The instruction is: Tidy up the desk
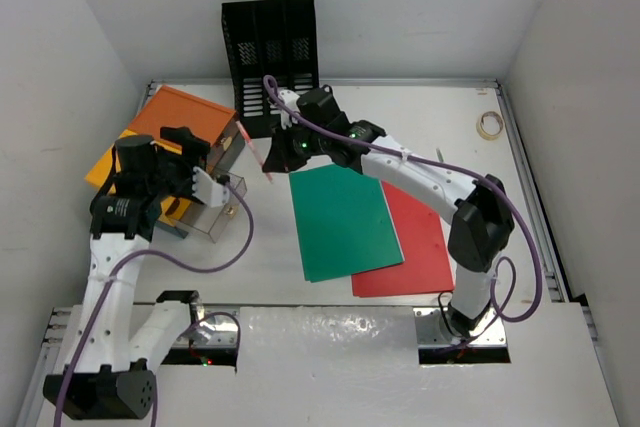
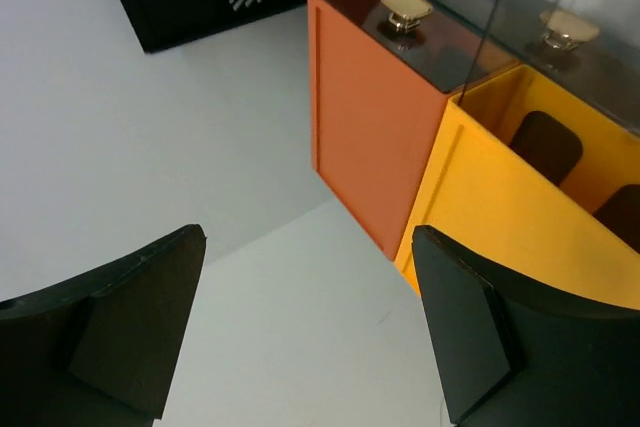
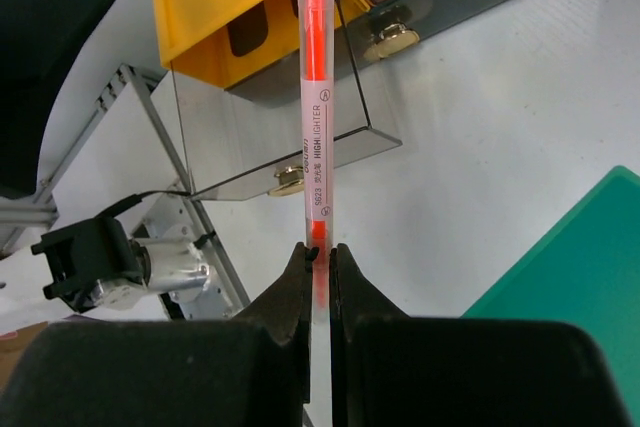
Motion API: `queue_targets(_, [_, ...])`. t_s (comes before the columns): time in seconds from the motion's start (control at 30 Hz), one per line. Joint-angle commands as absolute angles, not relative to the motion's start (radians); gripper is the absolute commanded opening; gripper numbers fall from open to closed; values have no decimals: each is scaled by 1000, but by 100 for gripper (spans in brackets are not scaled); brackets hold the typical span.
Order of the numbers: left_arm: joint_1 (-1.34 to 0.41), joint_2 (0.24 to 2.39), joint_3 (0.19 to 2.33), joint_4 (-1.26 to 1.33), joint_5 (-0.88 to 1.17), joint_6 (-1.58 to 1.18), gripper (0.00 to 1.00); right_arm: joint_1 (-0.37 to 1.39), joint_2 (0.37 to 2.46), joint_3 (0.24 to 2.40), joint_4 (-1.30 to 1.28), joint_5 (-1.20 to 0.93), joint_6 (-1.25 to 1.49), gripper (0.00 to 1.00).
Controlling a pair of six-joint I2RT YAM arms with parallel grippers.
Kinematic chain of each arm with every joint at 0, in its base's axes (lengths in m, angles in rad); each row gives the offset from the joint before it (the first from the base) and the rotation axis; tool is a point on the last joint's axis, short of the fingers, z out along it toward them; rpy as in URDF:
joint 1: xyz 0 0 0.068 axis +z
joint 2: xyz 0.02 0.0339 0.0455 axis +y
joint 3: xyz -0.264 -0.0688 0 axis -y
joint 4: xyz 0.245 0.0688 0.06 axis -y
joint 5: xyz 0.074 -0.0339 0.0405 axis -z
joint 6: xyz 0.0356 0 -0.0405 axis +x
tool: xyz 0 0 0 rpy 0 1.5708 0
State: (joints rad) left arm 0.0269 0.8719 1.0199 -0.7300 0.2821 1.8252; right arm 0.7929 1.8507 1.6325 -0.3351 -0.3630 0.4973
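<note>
The left end effector [image 2: 309, 237] is pictured spread wide, with nothing held between its black fingers [image 2: 120, 317]. It is set above the large flat white desk [image 1: 450, 127], on which everything here is carried. Just ahead and to its right, a corner of the orange-and-yellow plastic drawer box [image 2: 365, 107] is faced, apart from the fingers. Two smoked clear drawer fronts with brass knobs [image 2: 405, 9] are shown along the box's upper face.

The right end effector [image 3: 318, 252] is closed tight on the tail of an orange fluorescent highlighter [image 3: 315, 97] with a clear barrel and a white label. The pen is carried straight out ahead of the fingertips. Beyond the pen's tip, a clear pulled-out drawer [image 3: 280, 137] of the same box is seen standing open, with the yellow casing above it.

To the right of this end effector, a flat green rectangular folder [image 1: 345, 217] is laid on the desk. A flat red rectangular folder [image 1: 415, 247] is partly tucked beneath it. Farther off, past the right end effector, a black mesh file rack [image 1: 270, 42] is stood at the desk's far edge. Well away to the right, a small roll of pale tape [image 1: 489, 125] is seen beside the rail.
</note>
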Motion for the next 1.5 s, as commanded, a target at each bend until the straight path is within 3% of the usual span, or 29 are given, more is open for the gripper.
queue_targets(0.0, [28, 796, 994, -765, 362, 2215, 84, 796, 1801, 1589, -264, -420, 537, 0])
queue_targets(0.3, [28, 735, 908, -813, 525, 2537, 95, 821, 1772, 1534, -109, -512, 635, 0])
queue_targets(0.77, [23, 762, 891, -755, 497, 2453, 88, 903, 1911, 1692, -31, -575, 749, 0])
queue_targets(0.93, [23, 761, 885, -742, 489, 2430, 78, 926, 1917, 1694, -51, -577, 735, 0])
queue_targets(1.03, [21, 761, 881, -755, 485, 2447, 63, 930, 1916, 1681, -49, -578, 733, 0])
queue_targets(1.07, [23, 759, 877, -758, 485, 2453, 53, 930, 1916, 1678, -45, -578, 733, 0])
queue_targets(1.13, [21, 759, 877, -775, 483, 2468, 47, 934, 1917, 1671, -34, -583, 741, 0])
queue_targets(1.47, [21, 758, 887, -884, 482, 2556, 44, 939, 1916, 1638, 43, -615, 781, 0])
